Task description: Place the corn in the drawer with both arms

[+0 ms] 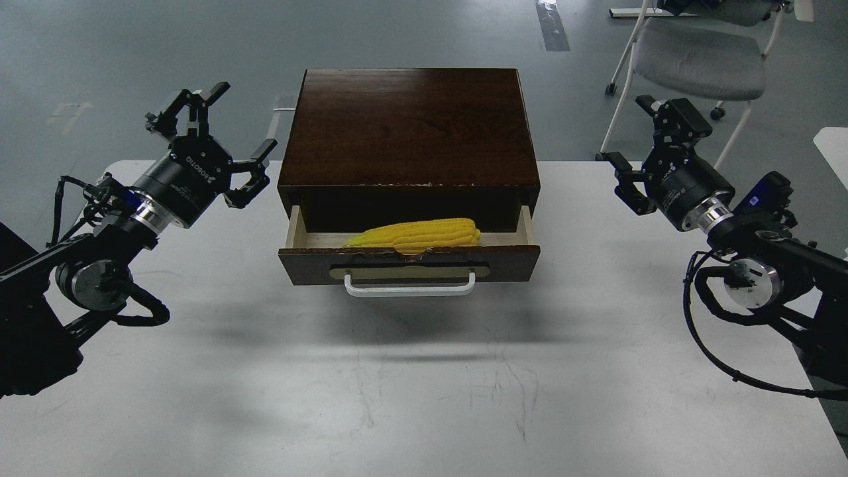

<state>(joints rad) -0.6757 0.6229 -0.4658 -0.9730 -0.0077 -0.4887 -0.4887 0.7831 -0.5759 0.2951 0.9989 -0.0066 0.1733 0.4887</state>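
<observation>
White bench (424, 411) up front; corn (417, 234) lies inside the half-open drawer (409, 265). Left hand (222, 142) and right hand (636, 156) both wide, empty. Risk: a lopsided push jams the drawer.

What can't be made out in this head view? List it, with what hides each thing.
- Corn: its lower side, hidden behind the drawer front.
- Drawer interior: the back, dark under the wooden box.
- Right gripper: finger spread, dark and seen at an angle.
- Chair: its top, cut off by the frame edge.
</observation>
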